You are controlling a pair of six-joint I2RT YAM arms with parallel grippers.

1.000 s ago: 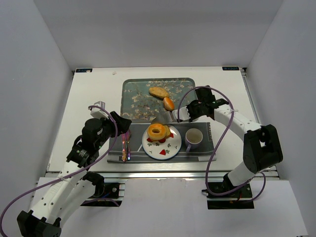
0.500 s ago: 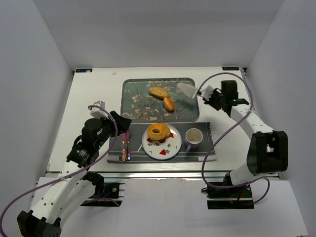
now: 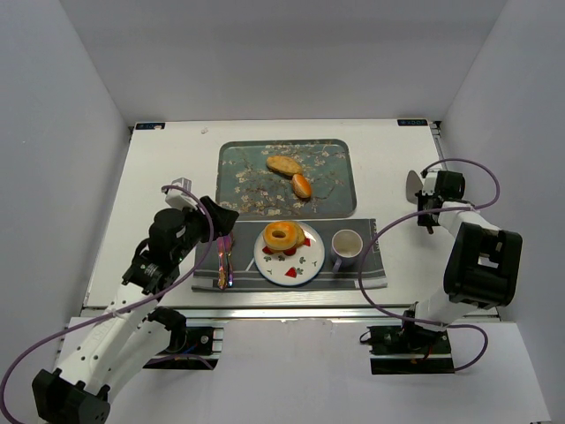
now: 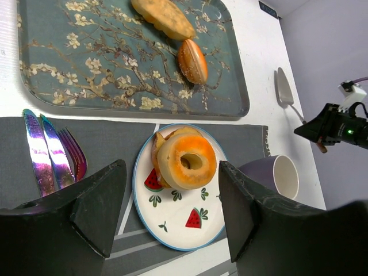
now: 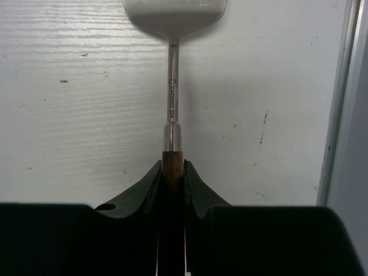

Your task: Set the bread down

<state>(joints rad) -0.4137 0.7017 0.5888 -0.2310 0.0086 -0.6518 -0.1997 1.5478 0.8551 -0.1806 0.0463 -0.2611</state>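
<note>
1. Golden ring-shaped bread (image 3: 282,236) atop a paler piece, on the round white plate with watermelon print (image 3: 297,270), at the middle of the grey fabric placemat (image 3: 371,269).
2. Right claw (image 3: 430,196) well off to the right of that bread, over the bare white table (image 3: 177,168) beyond the placemat's right edge; purple mug (image 3: 346,247) roughly between the two.
3. Right claw clamped tight on the brown wooden handle of a metal spatula (image 5: 171,92); thin shaft and pale flat blade pointing straight out from the wrist, low over the table. Blade touching the surface or not: cannot tell.
4. Left claw (image 3: 219,218) spread wide, holding nothing, above the placemat's far left corner, just left of the plate. From its wrist camera, bread and plate framed between the two black fingers (image 4: 98,201).
5. Iridescent purple cutlery (image 3: 222,265) on the placemat, left of the plate.
6. Behind the placemat, a teal rectangular tray with blossom pattern (image 3: 243,177), carrying a long crusty roll (image 3: 284,164) and a small oval glazed bun (image 3: 302,185), just beside each other.
</note>
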